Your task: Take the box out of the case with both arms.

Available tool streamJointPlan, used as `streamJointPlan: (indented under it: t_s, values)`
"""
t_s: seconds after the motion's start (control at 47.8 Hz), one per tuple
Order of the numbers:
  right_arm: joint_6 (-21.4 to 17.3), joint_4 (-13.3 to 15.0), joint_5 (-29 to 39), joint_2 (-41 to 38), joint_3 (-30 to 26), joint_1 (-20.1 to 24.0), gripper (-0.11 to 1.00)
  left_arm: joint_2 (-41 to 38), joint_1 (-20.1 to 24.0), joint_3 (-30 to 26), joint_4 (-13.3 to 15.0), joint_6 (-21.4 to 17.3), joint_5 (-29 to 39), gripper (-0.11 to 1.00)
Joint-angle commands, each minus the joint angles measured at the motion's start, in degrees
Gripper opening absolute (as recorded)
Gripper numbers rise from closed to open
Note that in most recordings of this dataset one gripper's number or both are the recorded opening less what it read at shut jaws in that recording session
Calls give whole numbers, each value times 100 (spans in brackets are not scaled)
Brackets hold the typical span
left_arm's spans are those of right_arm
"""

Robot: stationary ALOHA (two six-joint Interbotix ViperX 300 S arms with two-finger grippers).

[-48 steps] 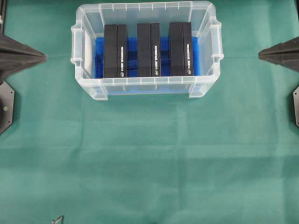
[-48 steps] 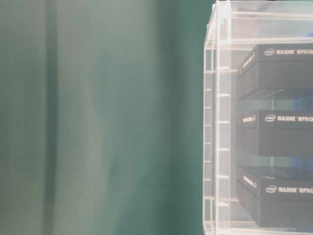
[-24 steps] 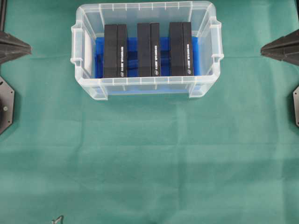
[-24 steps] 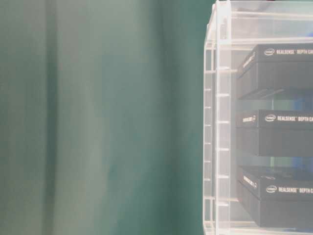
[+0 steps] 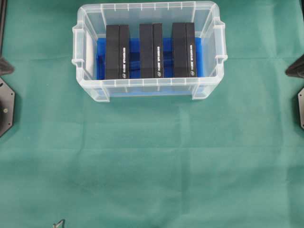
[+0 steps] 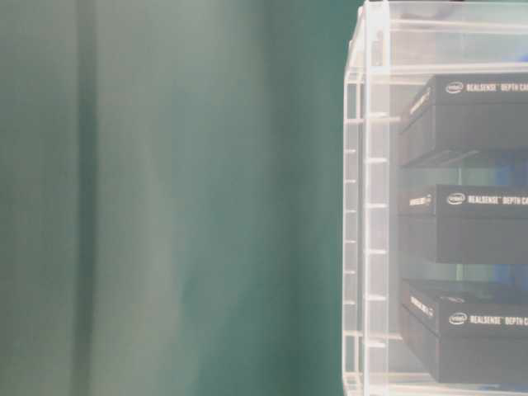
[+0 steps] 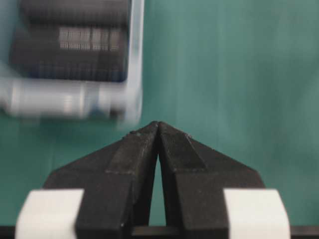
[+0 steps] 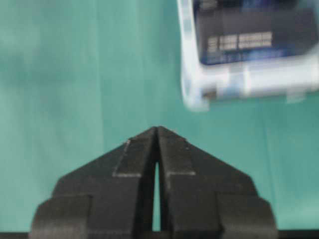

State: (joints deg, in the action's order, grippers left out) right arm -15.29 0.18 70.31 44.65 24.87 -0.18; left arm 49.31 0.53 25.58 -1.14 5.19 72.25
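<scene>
The case (image 5: 147,81), a clear bin with a blue liner (image 5: 134,57), stands at the top middle of the green cloth. Three black boxes stand on edge inside it: left (image 5: 117,52), middle (image 5: 151,51), right (image 5: 184,50). Only the tip of my left gripper (image 5: 4,67) shows at the left edge, and the tip of my right gripper (image 5: 297,70) at the right edge, both far from the case. The left gripper (image 7: 158,124) is shut and empty, with the blurred case (image 7: 134,59) ahead on its left. The right gripper (image 8: 158,129) is shut and empty, the case (image 8: 189,74) ahead on its right.
Black base plates sit at the left edge (image 5: 5,107) and the right edge (image 5: 300,107). Green cloth (image 5: 152,166) covers the table. The table-level view shows the case wall (image 6: 367,206) and stacked-looking box labels (image 6: 478,200) at its right.
Both grippers have drawn back outward, left to the left edge and right to the right edge of the overhead view. Case and boxes have not moved.
</scene>
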Motion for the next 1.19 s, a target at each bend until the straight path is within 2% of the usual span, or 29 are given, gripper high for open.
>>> streamJointPlan:
  t_s: [0.0,0.126,0.23,0.377,0.481,0.586,0.649,0.691,0.795,0.816,0.9,0.921,0.963,0.984,1.13,1.172]
  values:
    - [-105,-9,677,-141,-229,-9,0,-193,-9,-325,0,62,782,0]
    - [-281,-9,1723,-334,-325,-9,0,-387,-18,-510,18,167,1652,0]
    - [-281,0,2197,-431,-378,-9,0,-501,-18,-536,18,193,2127,0]
    - [-299,26,2118,-466,-378,-9,0,-536,-18,-545,18,229,2224,0]
    - [-422,62,2074,-466,-378,-9,0,-536,-18,-545,9,475,2215,0]
    - [-853,79,2083,-466,-378,-9,0,-536,-18,-545,0,1222,2215,0]
    - [-1327,79,2065,-466,-378,-9,0,-545,-18,-545,-9,1775,2215,0]
    - [-1670,79,2065,-475,-378,-9,0,-545,-18,-545,-9,2294,2215,0]
    - [-2689,79,2065,-519,-378,0,0,-545,-18,-545,-18,3437,2197,0]
    - [-3050,105,2065,-545,-378,-9,0,-545,-18,-545,-18,3683,2188,0]
    - [-4043,176,2083,-606,-378,-18,0,-545,-18,-545,-18,4676,2162,0]
    - [-4307,193,2083,-624,-378,-18,0,-545,-18,-545,-18,5054,2145,0]
    - [-4816,229,2092,-650,-378,-26,0,-545,-18,-545,-18,5563,2127,0]
    - [-5159,255,2092,-659,-378,-26,0,-545,-18,-545,-18,5810,2118,0]
    - [-6442,404,2101,-668,-369,-26,0,-536,-18,-545,-26,7251,2074,0]
    - [-6680,413,2101,-659,-369,-26,0,-545,-18,-545,-35,7479,2074,0]
